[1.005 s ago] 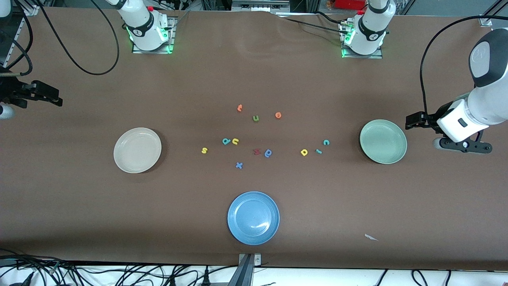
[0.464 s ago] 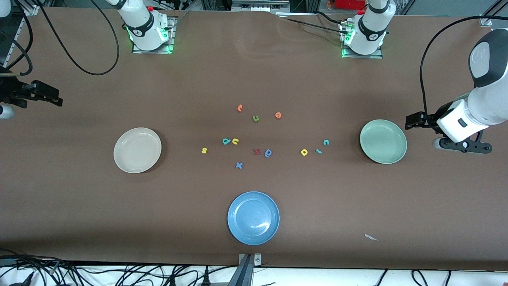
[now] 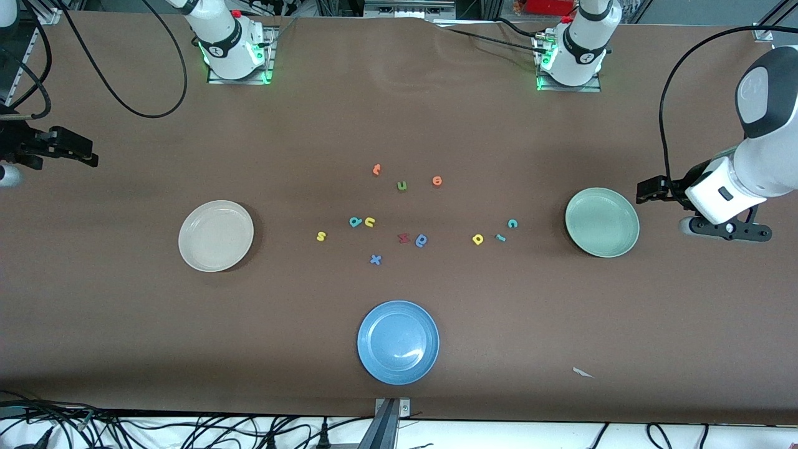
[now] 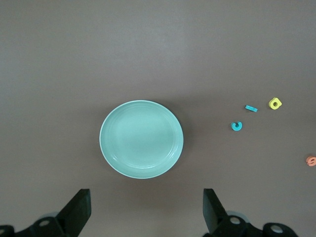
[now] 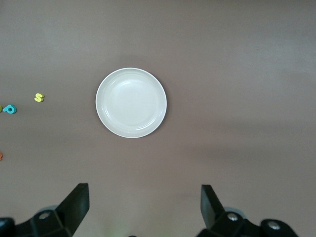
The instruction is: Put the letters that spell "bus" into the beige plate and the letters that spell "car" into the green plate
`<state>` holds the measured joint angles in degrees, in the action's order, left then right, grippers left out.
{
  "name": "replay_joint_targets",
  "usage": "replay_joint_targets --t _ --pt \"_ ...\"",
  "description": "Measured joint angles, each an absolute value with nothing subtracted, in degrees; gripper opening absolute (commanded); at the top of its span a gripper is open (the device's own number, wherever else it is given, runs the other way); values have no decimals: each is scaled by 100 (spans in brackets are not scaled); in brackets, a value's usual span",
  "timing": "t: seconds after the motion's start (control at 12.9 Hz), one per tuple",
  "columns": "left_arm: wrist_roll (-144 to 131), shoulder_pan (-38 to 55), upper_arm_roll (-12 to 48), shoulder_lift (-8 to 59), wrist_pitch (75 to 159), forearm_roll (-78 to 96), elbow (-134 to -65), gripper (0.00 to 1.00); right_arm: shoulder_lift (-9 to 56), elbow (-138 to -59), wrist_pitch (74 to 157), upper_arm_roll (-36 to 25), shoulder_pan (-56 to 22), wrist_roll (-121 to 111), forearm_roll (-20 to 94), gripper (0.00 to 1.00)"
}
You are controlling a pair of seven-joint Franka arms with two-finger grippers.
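Front view: no letter is in a plate yet. The teal c (image 3: 512, 223) lies beside the green plate (image 3: 601, 222), the yellow s (image 3: 321, 236) near the beige plate (image 3: 216, 236). Left gripper (image 4: 143, 210) and right gripper (image 5: 140, 205) are held with jaws wide. 1 small letter should be pinched squarely.

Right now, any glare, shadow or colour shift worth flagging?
Front view: a white glare streak on the round blue plate; soft shadow beside the round cream-beige plate. Left wrist view: the sage-green plate reads turquoise. Right wrist view: even light, no glare.
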<state>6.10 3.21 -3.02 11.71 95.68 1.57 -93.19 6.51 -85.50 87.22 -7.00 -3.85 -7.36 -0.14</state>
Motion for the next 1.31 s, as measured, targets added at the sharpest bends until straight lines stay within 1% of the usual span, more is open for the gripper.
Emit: replay_joint_targets --t 1.31 --pt "597 326 -302 1302 9572 157 -9319 100 651 -8550 8722 -700 -385 -736 -13 100"
